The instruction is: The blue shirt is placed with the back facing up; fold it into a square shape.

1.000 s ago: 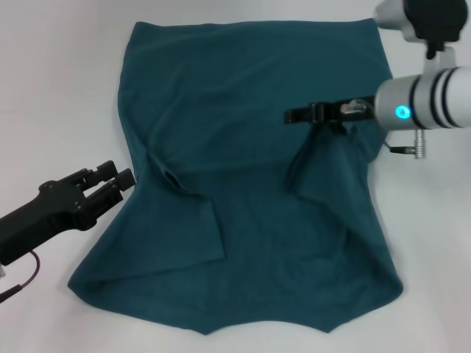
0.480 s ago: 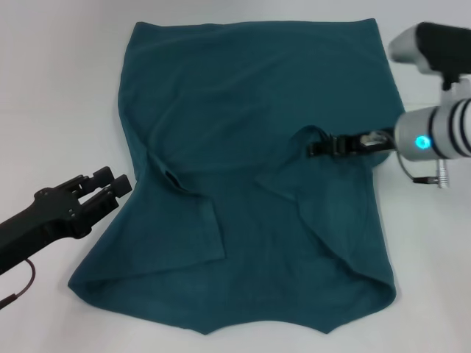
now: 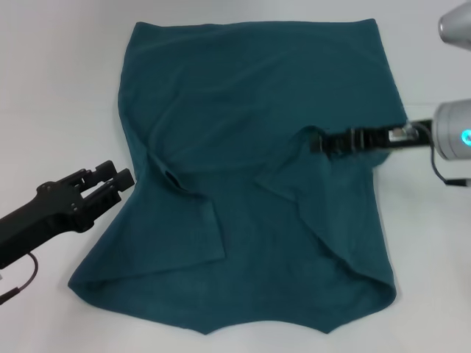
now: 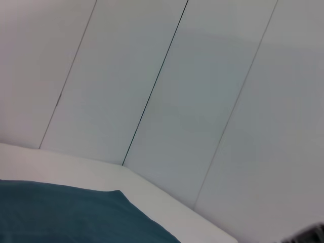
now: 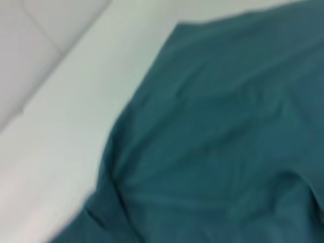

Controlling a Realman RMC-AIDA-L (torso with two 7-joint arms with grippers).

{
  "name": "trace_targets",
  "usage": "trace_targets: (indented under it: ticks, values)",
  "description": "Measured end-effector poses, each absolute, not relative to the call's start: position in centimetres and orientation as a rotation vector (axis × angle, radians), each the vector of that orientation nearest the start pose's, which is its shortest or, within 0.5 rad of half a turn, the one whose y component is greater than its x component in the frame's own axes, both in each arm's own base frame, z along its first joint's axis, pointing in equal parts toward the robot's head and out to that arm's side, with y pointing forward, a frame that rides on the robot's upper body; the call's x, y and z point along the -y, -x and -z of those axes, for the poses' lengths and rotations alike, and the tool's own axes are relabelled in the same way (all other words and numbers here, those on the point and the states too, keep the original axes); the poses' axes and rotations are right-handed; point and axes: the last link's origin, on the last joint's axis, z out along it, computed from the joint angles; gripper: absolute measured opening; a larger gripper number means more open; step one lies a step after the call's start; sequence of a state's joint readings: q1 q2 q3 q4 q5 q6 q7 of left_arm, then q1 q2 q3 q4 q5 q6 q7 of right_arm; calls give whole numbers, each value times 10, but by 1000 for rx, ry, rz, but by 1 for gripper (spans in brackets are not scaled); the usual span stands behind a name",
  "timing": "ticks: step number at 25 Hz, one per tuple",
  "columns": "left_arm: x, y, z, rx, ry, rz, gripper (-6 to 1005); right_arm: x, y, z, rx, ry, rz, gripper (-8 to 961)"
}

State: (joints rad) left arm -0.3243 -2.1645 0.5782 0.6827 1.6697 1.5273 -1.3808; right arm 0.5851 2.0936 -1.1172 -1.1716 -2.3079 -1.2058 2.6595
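The blue shirt [image 3: 250, 162] lies spread on the white table [image 3: 59, 88], filling most of the head view, and everything else is best placed against it. Both of its sleeves already lie folded inward over the body, 1 on the robot's left side and 1 on the right, so the side folds look done while the lengthwise folds that would make a square are, by my judgement, not yet made. The right gripper [image 3: 318, 140] reaches in from the shirt's right edge and sits at the tip of the right sleeve flap, low over the cloth; whether it is pinching the fabric or has let go I cannot tell. The left gripper [image 3: 112, 176] hangs just off the shirt's left edge, beside the left sleeve fold, its fingers spread and touching nothing.
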Motion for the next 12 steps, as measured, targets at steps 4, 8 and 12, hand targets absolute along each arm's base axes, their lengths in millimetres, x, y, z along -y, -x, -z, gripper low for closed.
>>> trace_targets:
  ticks: [4,8,12]
  values:
    - [-298,293,-22,838,2203,1095,441,-388,-193,-12,-1301,2281,-98,740]
    - [-300,292,-22,840,2198,1108,442,-376,-185,7,-1158,2262,167,739]
    - [-301,291,-22,854,2195,1116,440,-372,-177,18,-1095,2273,274,738]
